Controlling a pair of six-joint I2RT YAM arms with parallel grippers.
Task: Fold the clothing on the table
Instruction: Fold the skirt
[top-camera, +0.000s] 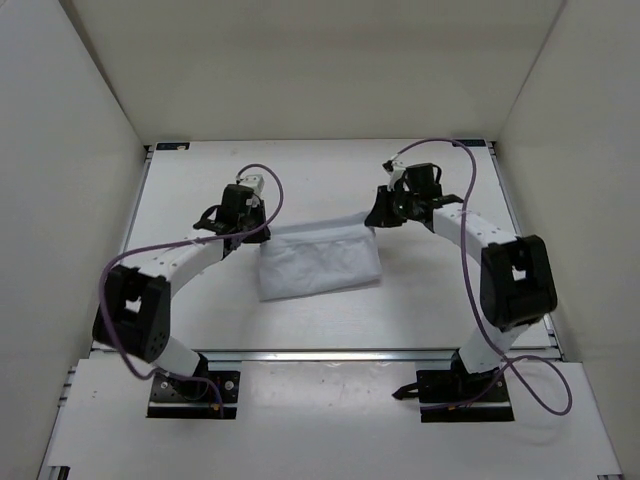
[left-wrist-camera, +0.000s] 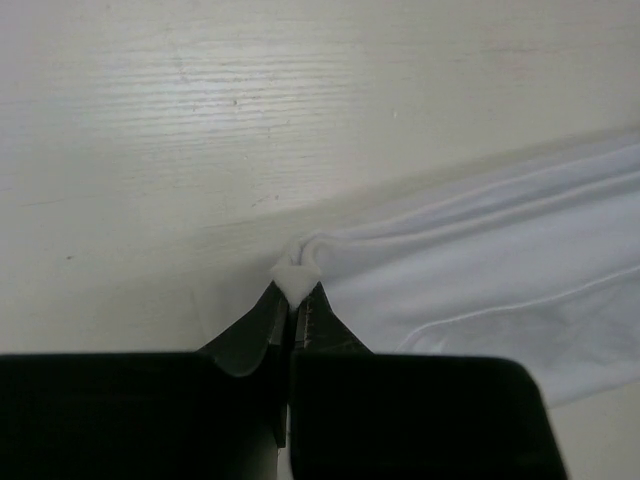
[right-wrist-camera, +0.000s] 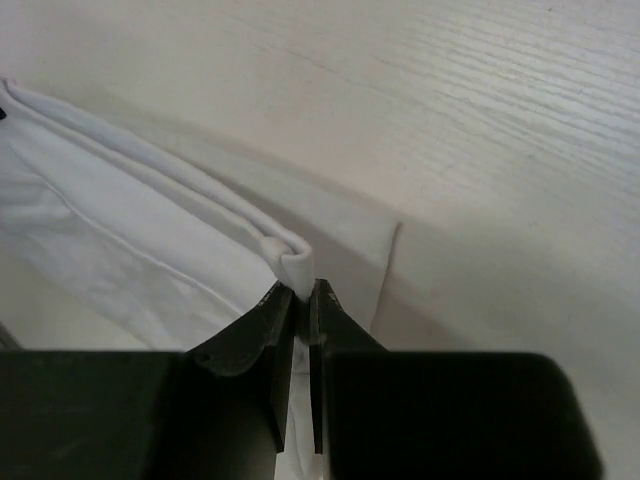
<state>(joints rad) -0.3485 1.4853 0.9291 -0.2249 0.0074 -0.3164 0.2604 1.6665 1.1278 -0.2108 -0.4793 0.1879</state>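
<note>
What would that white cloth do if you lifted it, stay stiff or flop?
Probably flop: the clothing wrinkles and drapes where the left gripper and right gripper pinch its corners. Likely light, since small pinches raise its edge. It might slip, as only a nub of fabric sits between the jaws.

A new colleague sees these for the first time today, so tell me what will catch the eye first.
The white clothing mid-table stands out, its far edge pulled into a taut band between the two arms. The left gripper is shut on one corner of that edge and the right gripper on the other, while the rest drapes onto the table on the near side.
</note>
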